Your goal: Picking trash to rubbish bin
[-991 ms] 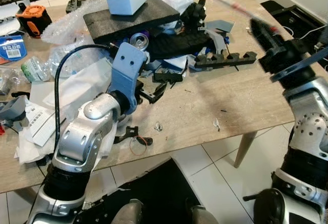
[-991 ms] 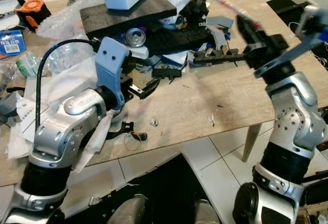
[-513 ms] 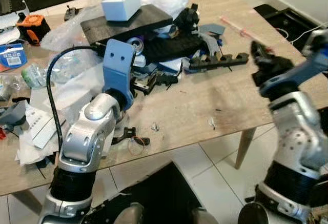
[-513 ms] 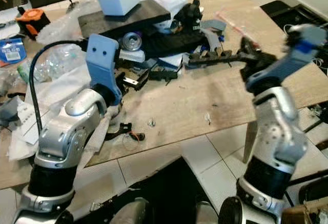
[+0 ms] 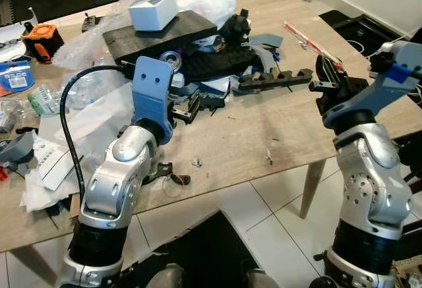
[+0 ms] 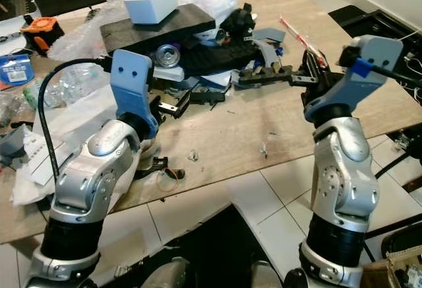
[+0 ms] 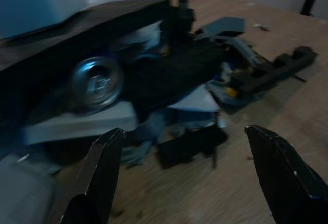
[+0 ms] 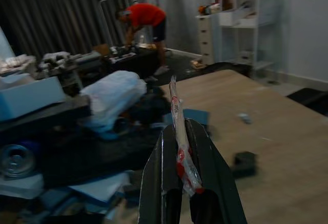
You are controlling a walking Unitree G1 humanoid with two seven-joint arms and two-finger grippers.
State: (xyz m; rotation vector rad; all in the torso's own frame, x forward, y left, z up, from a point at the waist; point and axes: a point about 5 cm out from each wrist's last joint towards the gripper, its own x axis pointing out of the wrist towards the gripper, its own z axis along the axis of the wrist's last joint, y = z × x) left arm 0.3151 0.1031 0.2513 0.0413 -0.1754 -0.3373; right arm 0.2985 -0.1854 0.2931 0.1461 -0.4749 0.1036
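Above the wooden table's (image 5: 277, 123) right edge, the right gripper (image 8: 180, 147) pinches a long clear red-printed plastic wrapper (image 8: 177, 124) pointing along its fingers, while the left gripper (image 7: 187, 170) hovers spread.

Head stereo pair: I look down and forward at cluttered table (image 5: 264, 136); both eyes share same scene. Left wrist camera: close, low, facing can (image 7: 96, 83) under dark slab. Right wrist camera: along fingers, across tabletop toward room, person (image 8: 145, 21) far back.
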